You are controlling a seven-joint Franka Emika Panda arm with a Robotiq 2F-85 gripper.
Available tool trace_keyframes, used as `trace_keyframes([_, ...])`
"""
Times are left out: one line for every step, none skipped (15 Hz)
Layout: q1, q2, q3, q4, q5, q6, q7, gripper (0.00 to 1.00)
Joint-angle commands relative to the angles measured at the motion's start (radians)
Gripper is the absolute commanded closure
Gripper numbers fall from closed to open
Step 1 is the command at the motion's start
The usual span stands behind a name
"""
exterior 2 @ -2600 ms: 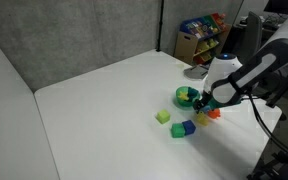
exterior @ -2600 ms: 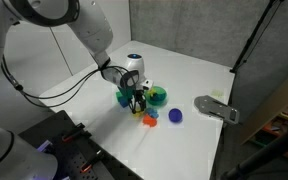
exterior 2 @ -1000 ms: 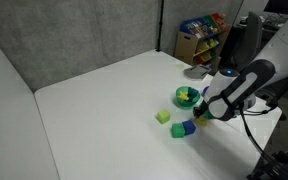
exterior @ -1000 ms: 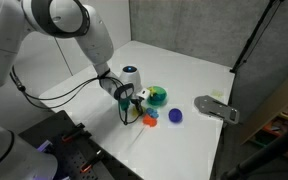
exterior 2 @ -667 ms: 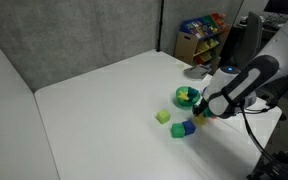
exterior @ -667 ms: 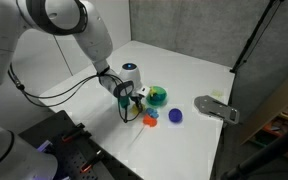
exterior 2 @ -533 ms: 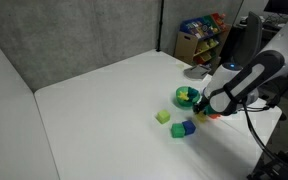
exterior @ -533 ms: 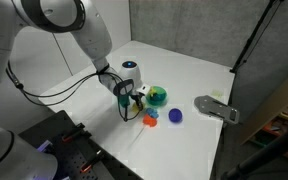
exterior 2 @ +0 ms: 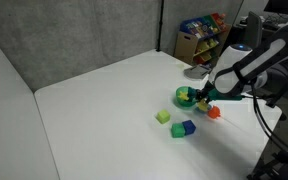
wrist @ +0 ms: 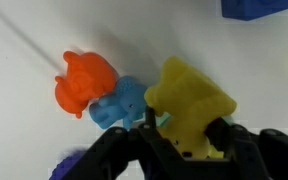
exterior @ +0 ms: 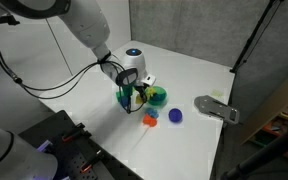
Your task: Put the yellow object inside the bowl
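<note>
In the wrist view the yellow object [wrist: 189, 100] is clamped between the two black fingers [wrist: 220, 132] of my gripper [wrist: 184, 135] and hangs above the white table. Below it on the table lie an orange-red piece [wrist: 84, 82] and a light blue piece [wrist: 119, 105]. In both exterior views my gripper [exterior: 136, 96] [exterior 2: 201, 101] hovers just beside the green bowl [exterior: 157, 97] [exterior 2: 186, 96], a little above the tabletop. A green sliver at the right edge of the wrist view may be the bowl; I cannot tell.
An orange-red piece [exterior: 150, 118] [exterior 2: 213, 113] and a blue ball [exterior: 174, 115] lie near the bowl. A pale yellow-green cube [exterior 2: 162, 117], a blue cube [exterior 2: 188, 127] and a green cube [exterior 2: 177, 131] sit close together. A grey flat fixture [exterior: 216, 108] lies further along the white table.
The gripper has shut on the yellow object, risen off the table and shifted toward the bowl. The orange-red piece now lies uncovered.
</note>
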Motion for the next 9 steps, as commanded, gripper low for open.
trace_keyframes([-0.035, -0.051, 0.015, 0.009, 0.012, -0.057, -0.029, 0.74])
trace_keyframes([-0.03, -0.047, 0.005, 0.022, 0.006, -0.06, -0.021, 0.74])
trace_keyframes([-0.03, -0.041, 0.0, 0.035, 0.002, -0.06, -0.019, 0.74])
trace_keyframes([-0.022, -0.031, -0.011, 0.053, -0.006, -0.061, -0.012, 0.74])
trace_keyframes([-0.018, -0.02, -0.016, 0.071, -0.01, -0.06, -0.01, 0.74])
trace_keyframes([-0.015, -0.014, -0.021, 0.084, -0.014, -0.06, -0.009, 0.74])
trace_keyframes([-0.013, -0.005, -0.025, 0.1, -0.016, -0.059, -0.007, 0.74])
trace_keyframes([-0.009, 0.006, -0.03, 0.118, -0.021, -0.061, -0.005, 0.74])
trace_keyframes([-0.005, 0.02, -0.036, 0.139, -0.025, -0.064, -0.001, 0.74])
